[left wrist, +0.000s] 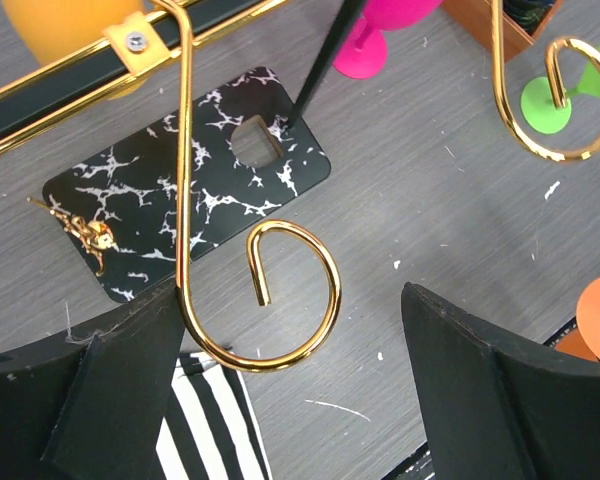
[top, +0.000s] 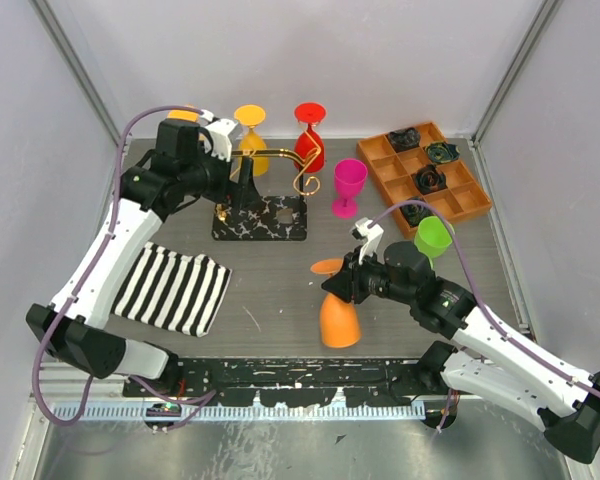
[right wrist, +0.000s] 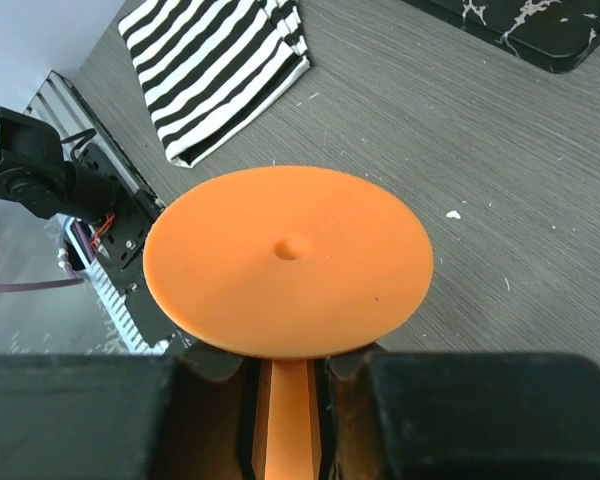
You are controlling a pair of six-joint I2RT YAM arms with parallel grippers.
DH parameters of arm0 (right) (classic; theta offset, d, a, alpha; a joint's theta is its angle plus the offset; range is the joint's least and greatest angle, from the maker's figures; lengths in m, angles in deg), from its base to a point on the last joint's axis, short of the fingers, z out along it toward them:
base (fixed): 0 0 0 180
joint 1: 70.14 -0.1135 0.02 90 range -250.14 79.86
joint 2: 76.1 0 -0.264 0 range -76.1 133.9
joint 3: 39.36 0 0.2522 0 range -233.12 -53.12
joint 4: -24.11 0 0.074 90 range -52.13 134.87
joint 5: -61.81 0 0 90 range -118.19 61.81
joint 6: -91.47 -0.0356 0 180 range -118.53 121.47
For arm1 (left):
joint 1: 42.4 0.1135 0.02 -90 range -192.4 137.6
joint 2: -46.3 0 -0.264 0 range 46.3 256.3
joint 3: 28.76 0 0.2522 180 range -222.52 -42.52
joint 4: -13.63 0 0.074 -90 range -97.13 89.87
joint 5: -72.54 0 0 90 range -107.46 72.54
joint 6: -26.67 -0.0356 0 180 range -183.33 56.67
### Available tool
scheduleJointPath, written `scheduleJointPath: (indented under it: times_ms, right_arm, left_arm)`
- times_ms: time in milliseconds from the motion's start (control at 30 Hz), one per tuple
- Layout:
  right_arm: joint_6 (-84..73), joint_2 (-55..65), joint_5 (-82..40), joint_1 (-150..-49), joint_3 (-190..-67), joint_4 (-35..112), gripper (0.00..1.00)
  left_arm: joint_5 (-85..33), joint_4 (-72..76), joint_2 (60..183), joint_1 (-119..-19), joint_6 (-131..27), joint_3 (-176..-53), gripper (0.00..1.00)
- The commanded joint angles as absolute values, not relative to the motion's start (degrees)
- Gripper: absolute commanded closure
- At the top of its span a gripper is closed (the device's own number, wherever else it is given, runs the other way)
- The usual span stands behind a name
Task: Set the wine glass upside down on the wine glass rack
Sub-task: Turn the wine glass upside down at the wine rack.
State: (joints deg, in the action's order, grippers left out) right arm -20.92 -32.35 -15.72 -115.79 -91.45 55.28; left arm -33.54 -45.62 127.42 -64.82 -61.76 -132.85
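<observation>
1. With my right pincer point(top: 340, 288) I am pinching the stem of the orange wine glass point(top: 338, 322), my fingers point(right wrist: 450, 415) pressing in on it from both sides just under the foot.
2. The wine glass point(right wrist: 288, 258) is hanging inverted in my grip, with its flat round foot uppermost and its bowl pointing down, slightly tilted. It is sitting at about 6 o'clock from the middle of the table point(top: 280, 290). I cannot tell whether its rim is touching the surface.
3. My left pincer point(top: 242, 190) is standing spread wide and gripping nothing, hovering at the wine glass rack point(top: 260, 218) at about 11 o'clock.
4. From my left wrist, one gold scroll hook point(left wrist: 270, 300) is showing between my fingers point(left wrist: 110, 400), above the marbled base point(left wrist: 160, 215). I cannot tell whether the hook is touching me.
5. A yellow glass point(top: 252, 140) and a red glass point(top: 310, 135) are hanging upside down on the rack's bar.
6. A magenta glass point(top: 348, 185) is standing upright at 3 o'clock of the base, and a green glass point(top: 432, 237) is standing near my right arm.
7. An orange compartment tray point(top: 380, 160) is lying at 2 o'clock, and a striped cloth point(top: 175, 285) at 9 o'clock.
</observation>
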Motion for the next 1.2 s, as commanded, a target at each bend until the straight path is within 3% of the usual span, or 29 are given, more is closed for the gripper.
scheduleJointPath:
  times_ms: [0, 300, 533, 1167]
  right_arm:
    - [-21.4, -33.8, -17.7, -116.0, -91.2, 49.4, 0.99]
    - [-23.5, -35.4, -24.9, -115.9, -89.9, 42.6, 0.99]
    - [-21.7, -33.5, -22.6, -115.9, -88.8, 33.3, 0.99]
    - [-10.4, -6.7, -21.7, -126.9, -102.2, 12.5, 0.99]
  left_arm:
    - [-34.2, -45.6, 124.8, -66.3, -61.1, -131.8, 0.07]
    - [-26.5, -44.1, 117.4, -66.2, -61.6, -128.8, 0.03]
    - [-22.9, -42.7, 110.2, -66.2, -61.2, -125.8, 0.02]
    - [-5.6, -51.7, 79.2, -64.7, -53.3, -113.5, 0.03]
